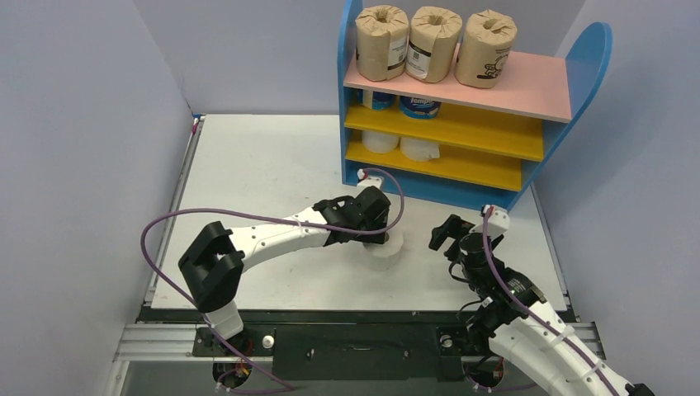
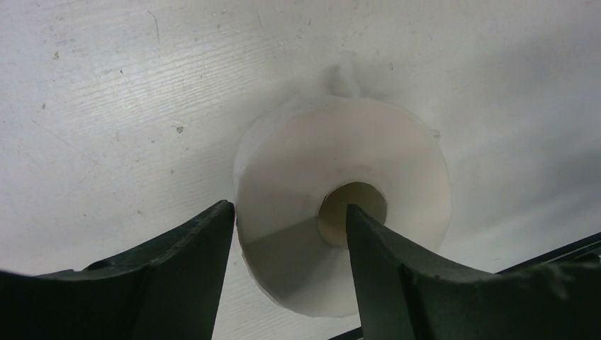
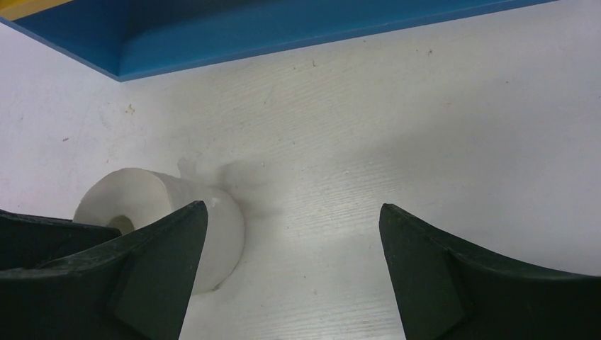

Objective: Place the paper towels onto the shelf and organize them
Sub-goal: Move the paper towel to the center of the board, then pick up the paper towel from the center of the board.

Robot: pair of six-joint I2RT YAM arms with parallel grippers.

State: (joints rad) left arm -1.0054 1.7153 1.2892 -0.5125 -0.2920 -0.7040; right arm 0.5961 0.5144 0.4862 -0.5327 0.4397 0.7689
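Plain white roll stands on its flat end on the table, long axis straight up, core hole facing up at my L wrist cam. From above it sits roughly mid-table, in front of the shelf and well apart from it, nearer my L arm than my R.

My left gripper hangs right over the roll, pointing down. Fingers straddle the roll's wall: one finger has its tip at the rim of the core hole, the other finger sits outside, just beside the outer curve. So the paper wall is betw. the two pads. Whether they press it or only bracket it, can't tell; the outer tip looks v. close to the paper, contact unclear.

My right gripper is low over bare table, to the R of the roll, jaws spread wide w/ nothing betw. them. In that wrist view the roll is off to the side, past one fingertip, not inside the gap; blue base of the shelf runs across the top.

On the shelf: 3 brown-wrapped rolls upright in a row on the pink top board, Tempo rolls on the upper yellow board, white rolls on the lower yellow board.
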